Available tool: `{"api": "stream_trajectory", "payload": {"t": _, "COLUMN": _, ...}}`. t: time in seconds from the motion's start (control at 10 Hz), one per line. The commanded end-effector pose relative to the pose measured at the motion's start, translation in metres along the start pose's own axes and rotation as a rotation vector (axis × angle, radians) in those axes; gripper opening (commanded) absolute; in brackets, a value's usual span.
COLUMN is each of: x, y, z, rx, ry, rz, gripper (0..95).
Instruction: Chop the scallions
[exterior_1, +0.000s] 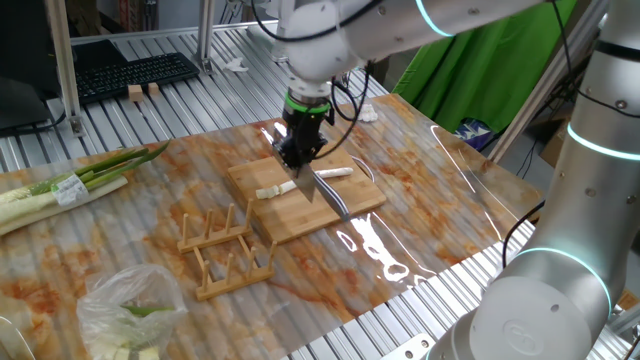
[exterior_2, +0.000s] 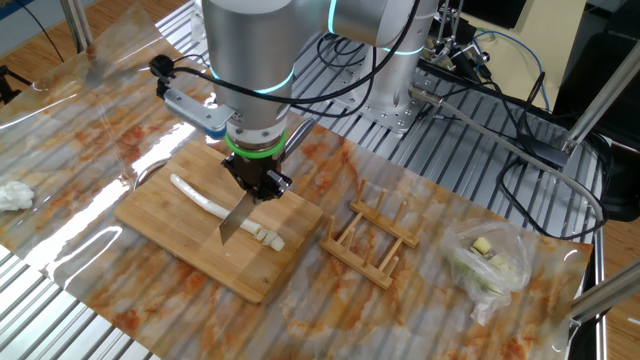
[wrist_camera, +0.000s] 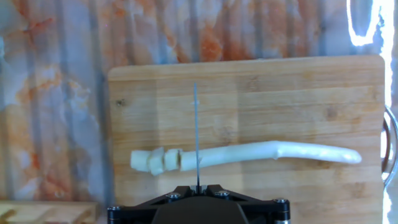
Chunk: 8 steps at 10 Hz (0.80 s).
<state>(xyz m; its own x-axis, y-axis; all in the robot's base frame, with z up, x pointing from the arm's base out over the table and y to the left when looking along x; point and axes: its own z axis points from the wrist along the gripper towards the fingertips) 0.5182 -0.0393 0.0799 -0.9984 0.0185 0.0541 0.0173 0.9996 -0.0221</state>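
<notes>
The scallions (wrist_camera: 261, 151) lie as one pale stalk across the wooden board (wrist_camera: 280, 93), with several short cut pieces (wrist_camera: 152, 162) at the left end. My gripper (wrist_camera: 198, 186) is shut on a knife (wrist_camera: 196, 134), whose blade stands edge-on across the stalk just right of the cut pieces. In the other fixed view the gripper (exterior_2: 262, 183) holds the knife (exterior_2: 235, 220) edge-down on the board (exterior_2: 180, 225), between the long stalk (exterior_2: 200, 198) and the stubs (exterior_2: 265, 236). One fixed view shows the gripper (exterior_1: 300, 150) over the stalk (exterior_1: 335, 173).
A wooden rack (exterior_2: 370, 240) stands beside the board. A clear bag of green bits (exterior_2: 485, 260) lies past it. A long green-and-white bundle (exterior_1: 70, 185) lies at the table's left, and a white wad (exterior_2: 12, 193) at the far side. A keyboard (exterior_1: 130, 72) sits behind.
</notes>
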Motion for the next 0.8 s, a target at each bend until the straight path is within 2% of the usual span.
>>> {"api": "stream_trajectory", "payload": {"t": 0.1, "x": 0.002, "y": -0.001, "z": 0.002, "rx": -0.006, "ry": 0.004, "rz": 0.001, "gripper": 0.0}}
{"api": "stream_trajectory", "payload": {"t": 0.4, "x": 0.004, "y": 0.0, "z": 0.004, "rx": -0.012, "ry": 0.003, "rz": 0.009, "gripper": 0.0}}
{"api": "stream_trajectory", "payload": {"t": 0.6, "x": 0.002, "y": 0.001, "z": 0.006, "rx": -0.011, "ry": 0.0, "rz": 0.011, "gripper": 0.0}}
{"api": "stream_trajectory", "payload": {"t": 0.8, "x": -0.005, "y": 0.003, "z": 0.008, "rx": -0.01, "ry": -0.002, "rz": 0.012, "gripper": 0.0}}
